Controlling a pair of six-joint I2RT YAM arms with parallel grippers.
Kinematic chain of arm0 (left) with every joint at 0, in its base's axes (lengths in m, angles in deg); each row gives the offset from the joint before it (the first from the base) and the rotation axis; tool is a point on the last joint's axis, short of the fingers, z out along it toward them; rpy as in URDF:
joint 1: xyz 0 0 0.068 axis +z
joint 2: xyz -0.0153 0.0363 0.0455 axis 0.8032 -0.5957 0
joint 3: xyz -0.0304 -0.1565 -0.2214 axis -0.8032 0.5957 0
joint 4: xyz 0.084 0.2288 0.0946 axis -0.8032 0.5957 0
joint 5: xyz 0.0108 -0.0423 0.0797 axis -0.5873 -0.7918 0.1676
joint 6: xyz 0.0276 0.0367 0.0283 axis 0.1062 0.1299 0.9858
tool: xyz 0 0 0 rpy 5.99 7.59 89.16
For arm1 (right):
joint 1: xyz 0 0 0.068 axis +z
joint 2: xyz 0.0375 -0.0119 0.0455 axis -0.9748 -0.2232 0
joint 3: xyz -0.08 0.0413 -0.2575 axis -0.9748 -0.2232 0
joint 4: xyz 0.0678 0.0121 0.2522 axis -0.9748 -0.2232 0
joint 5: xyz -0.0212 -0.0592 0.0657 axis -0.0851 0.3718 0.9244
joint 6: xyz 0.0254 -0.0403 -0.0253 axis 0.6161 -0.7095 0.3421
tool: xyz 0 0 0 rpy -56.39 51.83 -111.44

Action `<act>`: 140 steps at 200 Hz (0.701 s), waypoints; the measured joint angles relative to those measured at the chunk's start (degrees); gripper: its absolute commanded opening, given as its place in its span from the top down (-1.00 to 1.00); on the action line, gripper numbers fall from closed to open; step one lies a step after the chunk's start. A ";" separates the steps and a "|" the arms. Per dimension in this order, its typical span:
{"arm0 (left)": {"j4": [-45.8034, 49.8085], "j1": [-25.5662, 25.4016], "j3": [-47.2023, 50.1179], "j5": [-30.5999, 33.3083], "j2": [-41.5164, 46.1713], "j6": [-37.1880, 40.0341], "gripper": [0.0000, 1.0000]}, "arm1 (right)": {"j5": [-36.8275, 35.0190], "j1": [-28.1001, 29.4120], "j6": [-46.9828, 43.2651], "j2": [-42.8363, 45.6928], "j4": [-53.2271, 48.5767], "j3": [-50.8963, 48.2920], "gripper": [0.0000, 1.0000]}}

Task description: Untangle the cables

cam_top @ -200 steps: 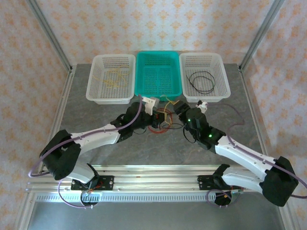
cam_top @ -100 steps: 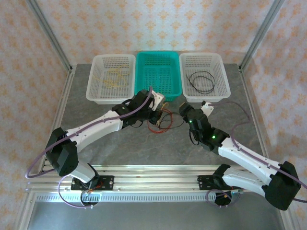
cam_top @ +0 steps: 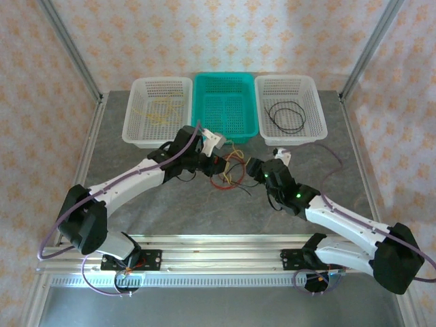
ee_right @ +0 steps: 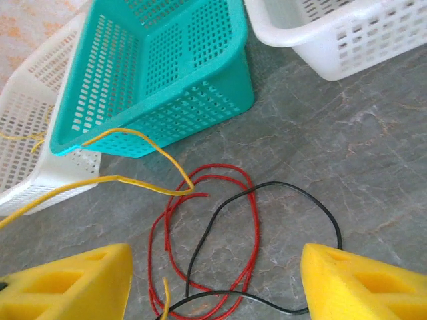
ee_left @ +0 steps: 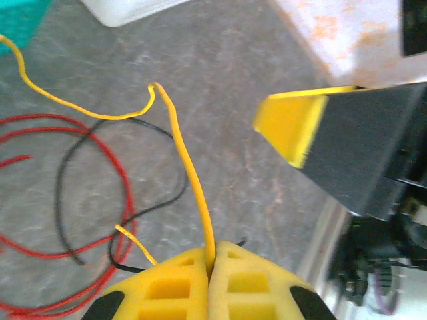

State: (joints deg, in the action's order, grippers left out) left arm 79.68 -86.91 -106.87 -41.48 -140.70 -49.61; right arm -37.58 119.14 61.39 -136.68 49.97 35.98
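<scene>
The cables lie tangled on the grey table (cam_top: 170, 211) between my two grippers: a red loop (ee_right: 253, 220), a black wire (ee_right: 293, 190) crossing it, and a yellow wire (ee_right: 133, 183) rising off to the left. My left gripper (ee_left: 212, 257) is shut on the yellow wire (ee_left: 183, 147), which runs up from its pads above the red loop (ee_left: 100, 143) and the black wire (ee_left: 63, 180). My right gripper (ee_right: 217, 287) hangs open well above the red and black wires, touching neither. From above, the tangle (cam_top: 228, 176) sits between the left gripper (cam_top: 220, 163) and the right gripper (cam_top: 253, 167).
Three baskets line the far side: a white one (cam_top: 136, 129) holding yellow wires, an empty teal one (cam_top: 226, 129), and a white one (cam_top: 310, 133) holding a black wire loop. The teal basket (ee_right: 153, 67) stands close behind the tangle. Frame posts rise at the back corners.
My left gripper, still shut on the yellow wire, swung toward the teal basket and came partway back. My right gripper, still open, came down a little, over the tangle.
</scene>
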 measured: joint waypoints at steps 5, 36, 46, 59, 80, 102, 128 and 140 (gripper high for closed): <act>-1.46 0.00 0.66 -1.22 0.00 -0.94 1.00 | -0.24 0.02 0.22 0.04 -0.31 0.00 -0.34; -8.59 0.00 2.34 -7.13 0.00 -5.18 1.00 | -0.59 0.02 -0.46 1.42 -2.29 0.00 -0.32; -10.27 0.00 2.34 -8.39 0.11 -5.79 1.00 | -0.39 0.02 -1.18 2.45 -3.10 0.02 -0.31; -11.74 0.11 2.34 -9.70 0.59 -6.34 1.00 | 0.09 0.02 -2.16 3.91 -4.33 0.15 -0.30; -12.90 0.85 2.34 -11.26 1.77 -6.93 1.00 | 2.01 0.02 -3.82 6.10 -6.86 0.81 -0.29; -13.09 2.69 2.14 -12.26 2.62 -6.82 1.00 | 5.11 0.00 -5.70 7.91 -9.68 2.23 -0.29; -11.28 4.66 0.83 -12.87 2.67 -5.22 1.00 | 11.10 0.02 -9.25 9.33 -11.72 3.98 -0.34; -10.23 5.16 0.15 -13.16 2.67 -4.22 1.00 | 13.97 0.02 -11.19 9.01 -12.55 4.98 -0.52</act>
State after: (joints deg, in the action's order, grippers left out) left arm 69.45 -81.75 -106.72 -54.64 -138.03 -53.83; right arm -23.61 119.17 50.20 -127.67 37.42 40.96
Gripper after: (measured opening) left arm 0.047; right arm 0.684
